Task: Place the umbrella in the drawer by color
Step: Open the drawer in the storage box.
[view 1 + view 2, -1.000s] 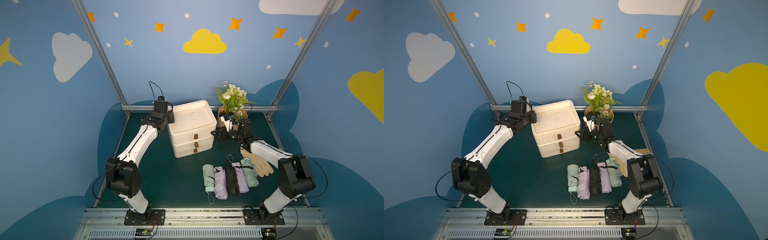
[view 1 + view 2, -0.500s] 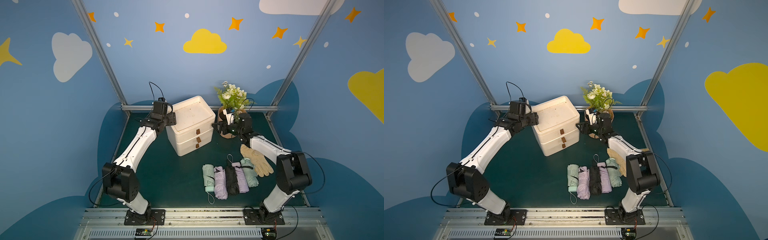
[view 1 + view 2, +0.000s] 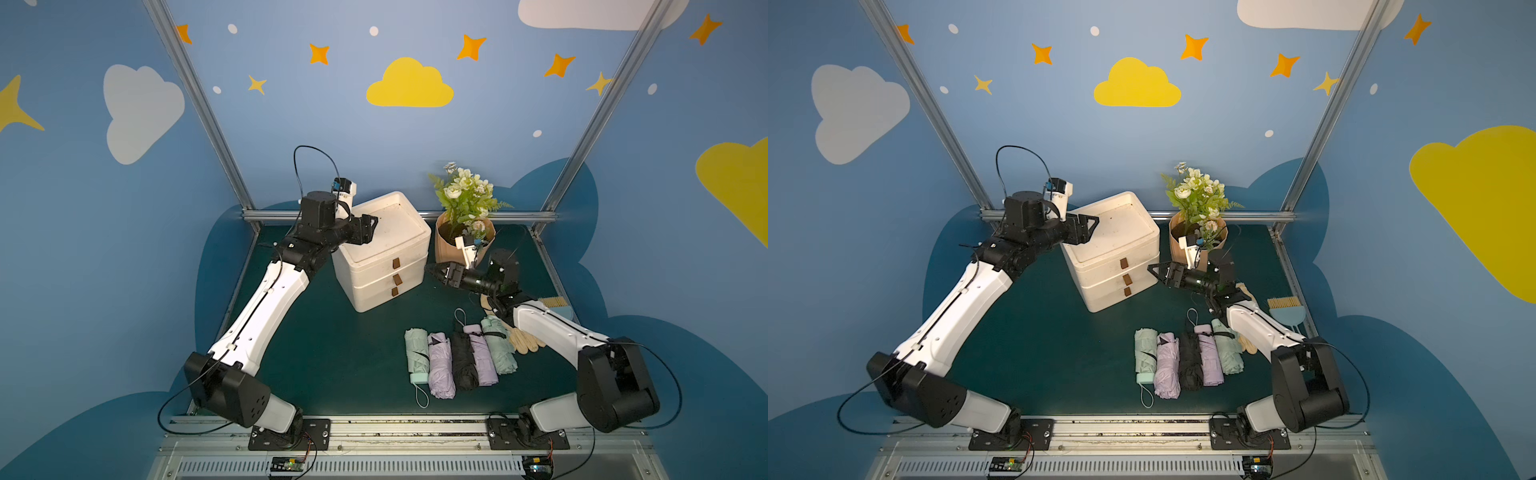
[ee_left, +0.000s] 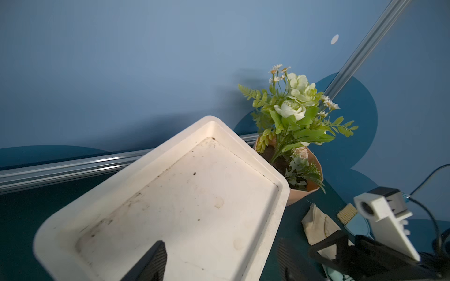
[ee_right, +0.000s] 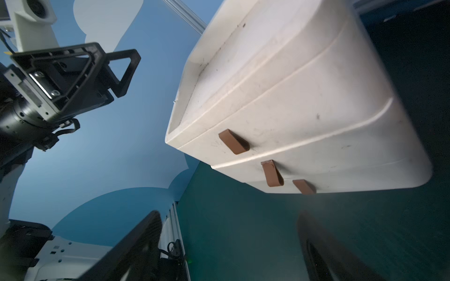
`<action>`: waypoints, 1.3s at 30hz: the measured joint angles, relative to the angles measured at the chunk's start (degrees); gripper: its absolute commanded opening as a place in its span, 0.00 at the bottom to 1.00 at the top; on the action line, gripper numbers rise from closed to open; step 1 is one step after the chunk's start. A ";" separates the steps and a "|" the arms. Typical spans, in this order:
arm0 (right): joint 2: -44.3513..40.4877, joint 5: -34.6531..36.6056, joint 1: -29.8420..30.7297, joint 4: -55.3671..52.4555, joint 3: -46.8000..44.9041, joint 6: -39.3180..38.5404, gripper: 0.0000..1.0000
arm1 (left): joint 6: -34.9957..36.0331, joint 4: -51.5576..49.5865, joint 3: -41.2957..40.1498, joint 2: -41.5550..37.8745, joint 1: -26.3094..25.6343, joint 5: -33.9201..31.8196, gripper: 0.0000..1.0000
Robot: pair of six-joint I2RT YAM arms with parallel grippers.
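Right wrist view caught it: right gripper (image 5: 226, 219) and left gripper (image 3: 370, 227) had both backed off the drawer unit (image 5: 304, 109), jaws wide and empty, drawers shut, umbrellas (image 3: 463, 361) waiting on the mat (image 3: 332, 353).

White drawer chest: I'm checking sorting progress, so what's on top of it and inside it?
On the white drawer chest, the recessed top holds only dark specks and stains. All three drawers are shut, so their insides are hidden.
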 measured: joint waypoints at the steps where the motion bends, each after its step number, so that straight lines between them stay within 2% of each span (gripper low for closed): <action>1: 1.62 -0.17 0.90 1.95 -0.44 2.10 0.89 | -0.07 -0.24 1.18 2.21 0.00 1.07 0.74; 5: 7.89 -0.13 4.07 8.44 -0.31 8.09 0.89 | -0.11 -3.34 5.66 9.35 0.11 3.15 0.74; 9: 11.15 0.61 5.79 11.32 1.31 10.38 0.89 | -0.33 -5.70 6.80 12.17 0.57 3.80 0.74; 17: 16.15 0.94 7.43 15.28 7.06 12.81 0.86 | -3.17 -3.58 5.16 12.31 4.50 7.15 0.74; 27: 22.38 0.74 8.15 20.87 12.28 17.31 0.81 | -4.92 -0.20 4.11 12.24 6.67 11.72 0.74; 33: 23.85 0.72 8.61 21.75 14.27 18.82 0.74 | -4.94 0.17 4.11 12.20 7.52 12.07 0.74; 39: 23.89 1.01 8.46 22.75 14.25 19.82 0.73 | -4.94 0.20 4.11 12.15 7.85 12.07 0.74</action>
